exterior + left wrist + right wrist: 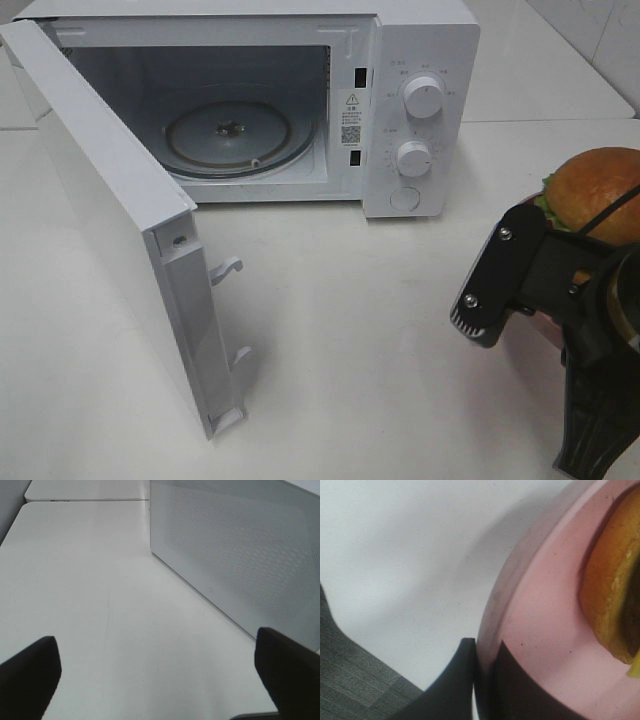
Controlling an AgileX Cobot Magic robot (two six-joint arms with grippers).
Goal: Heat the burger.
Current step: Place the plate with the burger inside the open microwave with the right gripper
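Burger (597, 190) sits on a pink plate (545, 630), to the right of the microwave (420, 60) and nearer the camera than its front, at the edge of the high view. The burger is not in the oven yet. Microwave door (100, 200) is swung fully open to the left of the cavity, and the glass turntable (235, 135) inside is bare.

Right gripper (481, 656) is narrow, pinched on the rim of the pink plate on the side away from the microwave: one finger is above the rim and one under it. It does not touch the burger. Left gripper (160, 675) is spread wide and holds nothing, over the table (100, 605) on the outer side of the microwave door.

Handling, as a judgement:
- **Burger:** it looks soft and stacked, with a glossy bun over lettuce, patty and cheese. A direct squeeze would likely dent the bun or shear the layers apart. It is probably light.
- **Where to hold:** better not to grip the burger at all. Take the plate rim, as the right gripper does.
- **Plate:** it looks stiff and smooth. A one-edge pinch leaves the load hanging off one side, so it could sag or twist in the jaws.
- **Risk:** the burger rests loose on the plate and could slide if the plate tips, so the plate should stay level on its way towards the microwave cavity.
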